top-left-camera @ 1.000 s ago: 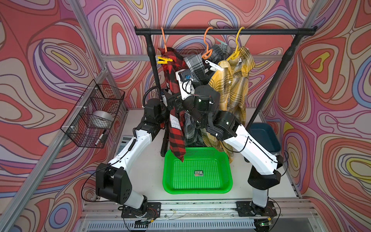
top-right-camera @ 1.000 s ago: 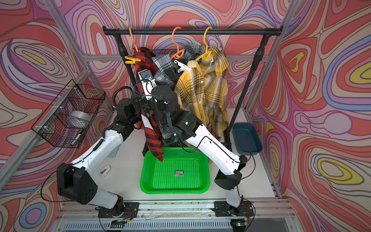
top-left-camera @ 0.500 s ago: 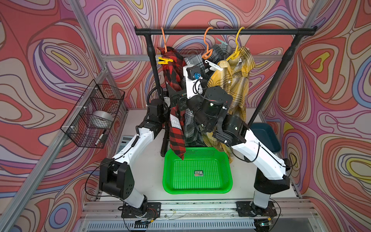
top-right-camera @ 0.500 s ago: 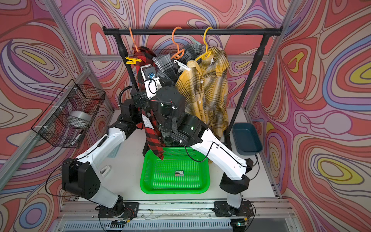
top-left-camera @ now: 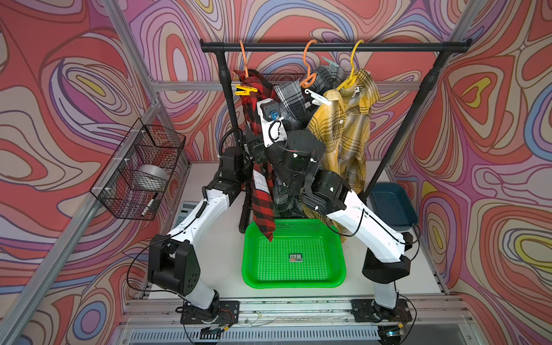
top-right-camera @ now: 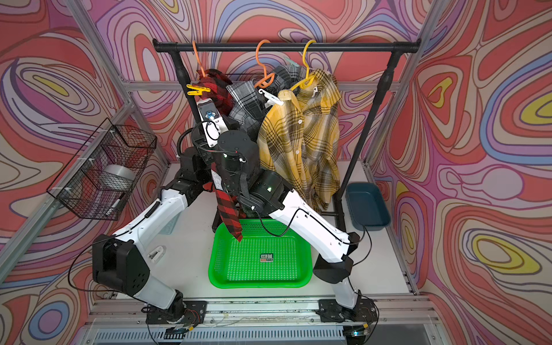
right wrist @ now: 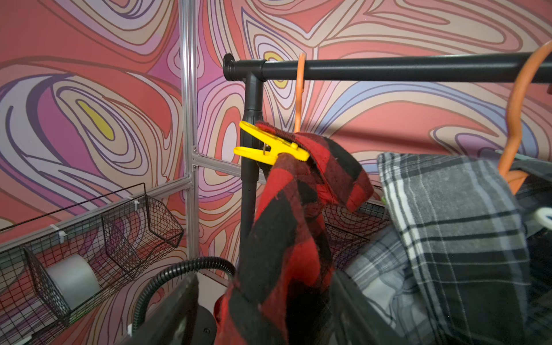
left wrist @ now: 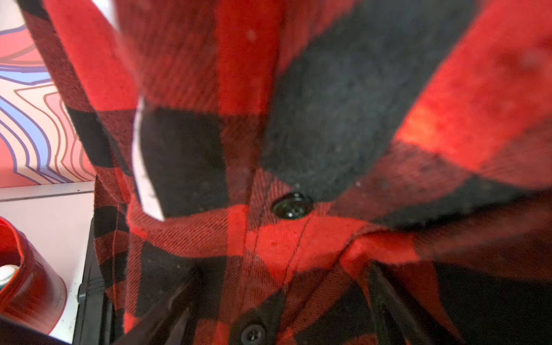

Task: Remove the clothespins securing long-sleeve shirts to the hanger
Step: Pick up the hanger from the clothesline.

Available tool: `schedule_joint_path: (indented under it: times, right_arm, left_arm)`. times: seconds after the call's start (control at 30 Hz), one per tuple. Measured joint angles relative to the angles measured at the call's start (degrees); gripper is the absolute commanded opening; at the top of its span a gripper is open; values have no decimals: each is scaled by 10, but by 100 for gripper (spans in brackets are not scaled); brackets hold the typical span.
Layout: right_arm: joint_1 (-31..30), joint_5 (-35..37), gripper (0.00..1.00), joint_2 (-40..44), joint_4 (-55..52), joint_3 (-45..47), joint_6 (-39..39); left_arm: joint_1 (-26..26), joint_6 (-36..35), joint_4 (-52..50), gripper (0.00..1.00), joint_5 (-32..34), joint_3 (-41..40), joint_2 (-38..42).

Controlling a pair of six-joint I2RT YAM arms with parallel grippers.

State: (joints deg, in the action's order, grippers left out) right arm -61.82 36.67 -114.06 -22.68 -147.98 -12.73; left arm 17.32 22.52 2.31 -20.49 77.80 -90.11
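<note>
Yellow clothespin still bites the red shirt, far left on the rail; right claw has risen beneath it, jaws narrowed yet apart astride cloth, left claw unreadable; removal not begun.

The left arm is found based at seven o'clock in both top views and angled up toward one o'clock. The left gripper is seen with fingers spread. The right arm is based at five o'clock and folded toward eleven, its wrist pointed to twelve. The right gripper is seen parted.
</note>
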Motion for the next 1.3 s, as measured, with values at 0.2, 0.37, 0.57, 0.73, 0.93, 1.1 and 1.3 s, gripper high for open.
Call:
schedule_joint_path:
  times: [0.2,0.37,0.57,0.73,0.93,1.1,1.3]
  right_arm:
    - [8,5,51,0,6,0,-7]
    - [16,3,40,0,9,0,-11]
    - [24,-10,27,0,9,0,-12]
    - [27,-20,0,-2,8,1,-13]
    - [30,-21,0,-2,15,9,-21]
    - [30,-23,0,-2,30,17,-29]
    - [30,-40,0,-2,56,17,-42]
  left_arm:
    - [0,-5,-1,82,7,0,1]
    - [0,-14,-9,82,19,-7,12]
    - [0,-28,-19,84,46,-30,36]
    - [0,-38,-31,84,75,-61,72]
    - [-2,-43,-38,84,105,-90,111]
    - [-14,-39,-45,85,118,-121,143]
    - [-24,-34,-55,86,127,-136,177]
